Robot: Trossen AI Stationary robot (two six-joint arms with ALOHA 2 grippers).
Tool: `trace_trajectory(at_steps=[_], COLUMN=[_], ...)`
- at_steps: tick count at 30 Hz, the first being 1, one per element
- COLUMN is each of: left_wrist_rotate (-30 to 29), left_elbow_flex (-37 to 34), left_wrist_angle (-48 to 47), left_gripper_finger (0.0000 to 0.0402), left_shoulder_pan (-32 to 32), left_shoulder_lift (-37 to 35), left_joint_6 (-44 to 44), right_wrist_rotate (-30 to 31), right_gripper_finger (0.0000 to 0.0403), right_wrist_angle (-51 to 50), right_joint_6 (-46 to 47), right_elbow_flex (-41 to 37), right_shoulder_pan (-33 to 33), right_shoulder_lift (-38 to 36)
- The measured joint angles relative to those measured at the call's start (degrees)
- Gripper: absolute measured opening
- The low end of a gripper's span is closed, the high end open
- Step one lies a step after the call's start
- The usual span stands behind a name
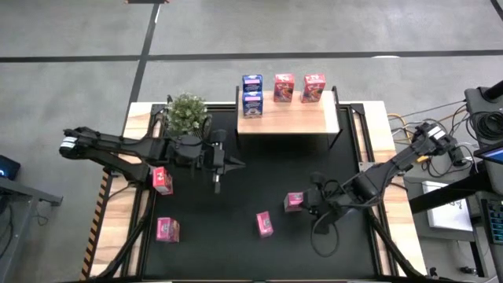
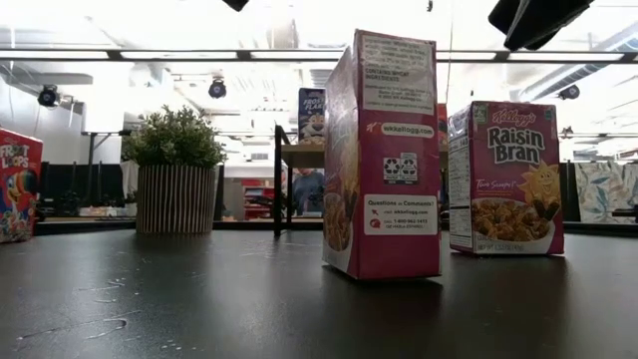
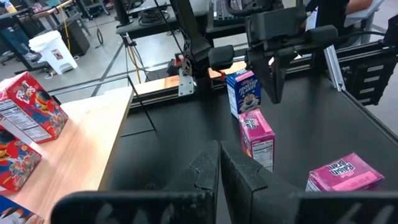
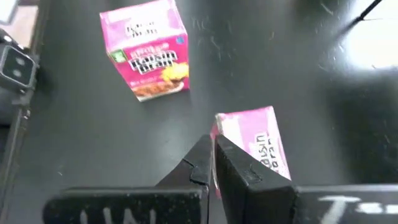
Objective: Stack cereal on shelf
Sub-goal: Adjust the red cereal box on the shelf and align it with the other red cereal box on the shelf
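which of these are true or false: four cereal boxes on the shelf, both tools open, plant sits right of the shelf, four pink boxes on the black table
1. Four small cardboard cereal boxes stand on the pale wooden shelf. True.
2. Both tools are open. False: the left tool and right tool are shut, holding nothing.
3. The green potted plant sits right of the shelf. False: it sits left.
4. Four pink boxes stand on the black tabletop. False: three do.

From the low view you see only a slice of the red cereal box (image 2: pixel 18 185), cut off at the frame's edge. The shelf (image 2: pixel 299 165) is mostly hidden behind the tall pink box (image 2: pixel 384 155). From above, the print on the shelf's boxes (image 1: pixel 283 88) is too small to read.
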Motion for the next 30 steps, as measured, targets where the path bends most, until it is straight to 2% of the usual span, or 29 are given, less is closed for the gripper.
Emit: trace_trajectory(at_steps=[3,6,8,11,13,15,19,24,27,30], left_wrist_rotate=[0.00,0.00,0.00,0.00,0.00,0.00,0.00,0.00,-0.02,-0.02], left_elbow_flex=[0.00,0.02,0.03,0.07,0.07,0.07,0.07,0.07,0.07,0.07], left_wrist_angle=[-0.04,0.00,0.00,0.04,0.06,0.68,1.42,1.24,1.24,1.04], left_gripper_finger=[0.0000,0.0000,0.0000,0.0000,0.0000,0.0000,0.0000,0.0000,0.0000,0.0000], left_shoulder_pan=[0.00,0.00,0.00,0.00,0.00,0.00,0.00,0.00,0.02,0.02], left_shoulder_lift=[0.06,0.05,-0.01,-0.05,-0.05,-0.11,-0.38,-0.84,-1.15,-1.65], left_joint_6=[0.04,0.73,1.23,1.74,2.94,4.03,5.55,7.71,8.98,9.95], right_wrist_rotate=[2.32,11.22,14.33,15.12,14.58,11.55,-0.17,-10.68,-14.06,-14.75], right_gripper_finger=[0.0009,0.0009,0.0009,0.0009,0.0009,0.0009,0.0009,0.0009,0.0009,0.0009], right_wrist_angle=[-2.88,-7.96,-13.44,-20.62,-24.65,-26.48,-26.73,-26.44,-26.68,-26.83], right_joint_6=[0.15,1.88,2.13,1.17,-1.19,-7.02,-20.90,-34.36,-42.30,-54.99], right_elbow_flex=[1.09,3.83,7.00,13.10,18.01,22.63,30.32,36.88,39.13,39.86], right_shoulder_pan=[-0.04,-0.84,-2.37,-7.70,-13.56,-20.34,-35.96,-57.35,-67.43,-74.24], right_shoulder_lift=[-0.14,-1.26,-2.11,-2.80,-2.91,-2.79,-2.33,0.04,2.15,4.51])
